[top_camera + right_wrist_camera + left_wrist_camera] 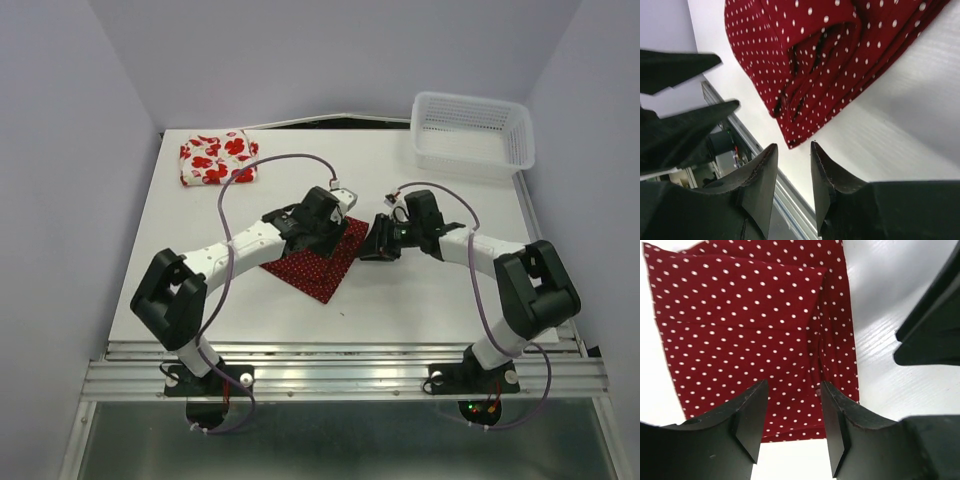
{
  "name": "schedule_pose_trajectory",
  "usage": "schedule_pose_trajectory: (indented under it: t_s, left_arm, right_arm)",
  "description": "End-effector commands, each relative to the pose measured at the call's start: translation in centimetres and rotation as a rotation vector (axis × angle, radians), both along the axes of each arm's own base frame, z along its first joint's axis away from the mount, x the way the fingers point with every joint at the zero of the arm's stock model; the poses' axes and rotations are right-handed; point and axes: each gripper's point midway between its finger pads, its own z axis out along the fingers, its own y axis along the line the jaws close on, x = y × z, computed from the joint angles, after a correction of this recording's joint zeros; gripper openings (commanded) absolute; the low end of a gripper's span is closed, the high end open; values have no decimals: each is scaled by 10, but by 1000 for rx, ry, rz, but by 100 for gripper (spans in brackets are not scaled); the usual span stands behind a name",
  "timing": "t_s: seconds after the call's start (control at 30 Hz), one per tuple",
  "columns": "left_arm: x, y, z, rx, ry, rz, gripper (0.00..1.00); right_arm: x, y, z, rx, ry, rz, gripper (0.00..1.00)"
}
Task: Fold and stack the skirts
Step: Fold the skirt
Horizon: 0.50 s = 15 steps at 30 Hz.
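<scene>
The dark red skirt with tiny white dots (318, 264) lies folded flat at the table's middle. In the left wrist view the same skirt (750, 325) fills the space ahead, one edge running under the fingers. My left gripper (338, 222) hovers over its middle, open (792, 422) with nothing between the jaws. My right gripper (378, 244) is just right of the skirt, also open (792, 172) and empty. From that wrist the skirt's (825, 55) layered folded corner shows just beyond the fingertips. The white skirt with red flowers (217, 158) lies folded at the back left corner.
A white plastic lattice basket (472, 132) stands at the back right corner. The two grippers are close together, and each shows as a black shape in the other's wrist view. The metal rail (340, 375) runs along the table's near edge.
</scene>
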Motion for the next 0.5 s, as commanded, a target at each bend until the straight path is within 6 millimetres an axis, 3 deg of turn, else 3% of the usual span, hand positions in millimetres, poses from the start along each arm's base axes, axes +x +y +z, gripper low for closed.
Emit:
schedule_pose_trajectory:
  t_s: [0.0, 0.2, 0.47]
  left_arm:
    - [-3, -16, -4, 30, -30, 11, 57]
    - [-9, -30, -20, 71, 3, -8, 58]
    - [-5, -35, -43, 120, 35, 4, 62]
  right_arm:
    - [35, 12, 28, 73, -107, -72, 38]
    - [46, 20, -2, 104, 12, -131, 27]
    - [43, 19, -46, 71, 125, -166, 25]
